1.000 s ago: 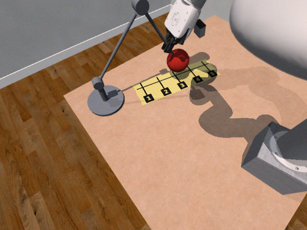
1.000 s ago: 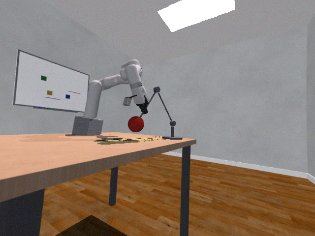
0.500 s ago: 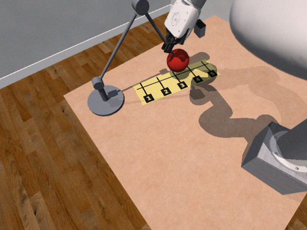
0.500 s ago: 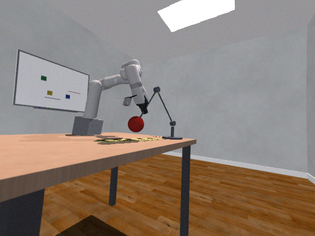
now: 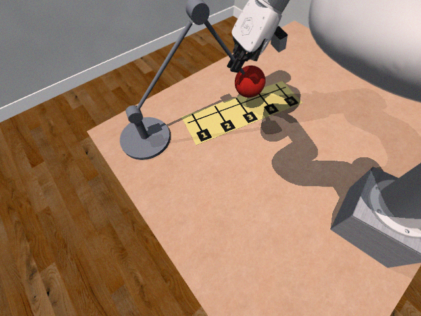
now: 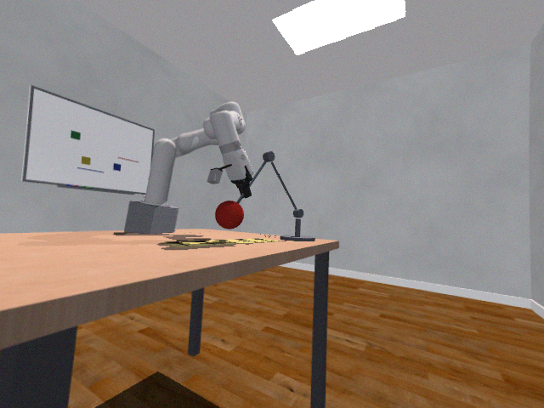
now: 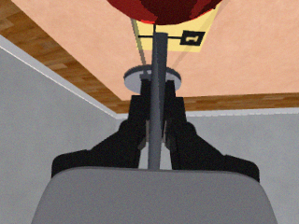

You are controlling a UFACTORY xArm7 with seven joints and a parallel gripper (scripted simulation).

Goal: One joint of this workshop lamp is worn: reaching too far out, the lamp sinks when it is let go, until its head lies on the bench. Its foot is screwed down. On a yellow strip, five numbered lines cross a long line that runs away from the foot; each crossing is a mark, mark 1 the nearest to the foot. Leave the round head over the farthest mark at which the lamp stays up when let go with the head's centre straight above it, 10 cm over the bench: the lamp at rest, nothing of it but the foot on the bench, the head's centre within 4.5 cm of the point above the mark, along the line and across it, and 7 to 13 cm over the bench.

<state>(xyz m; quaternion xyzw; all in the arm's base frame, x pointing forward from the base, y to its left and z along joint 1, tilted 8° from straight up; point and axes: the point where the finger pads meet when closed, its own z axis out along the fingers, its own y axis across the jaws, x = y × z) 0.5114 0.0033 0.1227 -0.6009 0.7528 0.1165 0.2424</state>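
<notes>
The lamp's red round head (image 5: 249, 81) (image 6: 229, 214) hangs clear of the bench, above the yellow strip (image 5: 239, 119) (image 6: 211, 241) (image 7: 176, 43). In the top view it appears near marks 3 and 4; the exact mark below it I cannot tell. My gripper (image 5: 237, 64) (image 6: 244, 189) (image 7: 156, 93) is shut on the lamp's thin grey rod just above the head. The rod runs up to the elbow joint (image 5: 197, 12) (image 6: 268, 155). The lower arm goes down to the round grey foot (image 5: 144, 141) (image 6: 297, 238) (image 7: 134, 77) on the bench.
The robot's grey base block (image 5: 373, 217) (image 6: 151, 217) stands at the bench's right side in the top view. The bench's edge runs close behind the lamp's foot, with wooden floor beyond. A whiteboard (image 6: 87, 144) hangs on the wall.
</notes>
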